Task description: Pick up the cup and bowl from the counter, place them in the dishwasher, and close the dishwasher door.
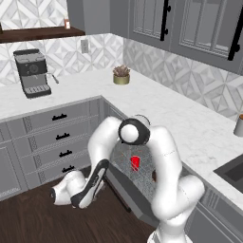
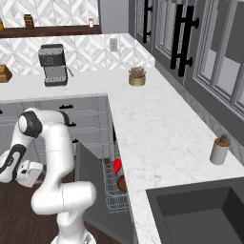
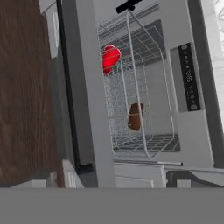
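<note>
In the left base view my pincer [image 1: 59, 195] hangs low above the floor, spread wide and empty, with the cup [image 1: 135, 163] in the rack. The right base view adds the bowl [image 2: 122, 183] beside it. The hand view shows the half-open dishwasher door [image 3: 89, 96].

Walls: patterned grey-white tile [image 1: 190, 76] | floor: dark wood [image 1: 28, 218] | cabinets: grey drawers [image 1: 57, 133] | shelf: brown wood [image 1: 42, 32]

Even, soft rendered light, faint shadows, slightly coarse and blurry pictures.
</note>
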